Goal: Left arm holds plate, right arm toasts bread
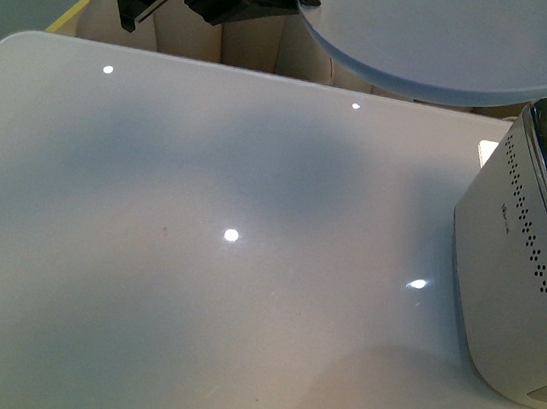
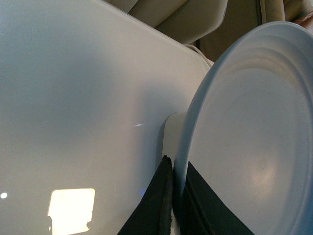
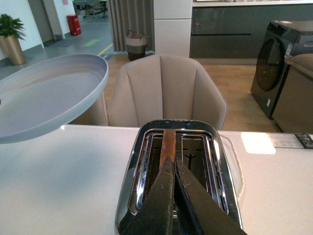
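Aloft — pale blue-white plate [image 1: 457, 37] (shallow, low-rimmed) — bread [image 3: 168, 142] crust brown.

Overhead lamps glint on the glossy table [image 1: 143, 278] (soft shadow under the plate [image 1: 457, 37]); slightly hazy.

Tbl [image 1: 190, 304]: white, glossy, rounded corners, far edge near beige chair. Few small light glints + soft shadow patches on the surface. Bright rectangular reflection near far right edge.
On it: white 2-slot toaster [image 1: 505, 285], chrome top, right side of tbl, upright. Thin white cord [image 3: 238, 166] lies on tbl just beside toaster.
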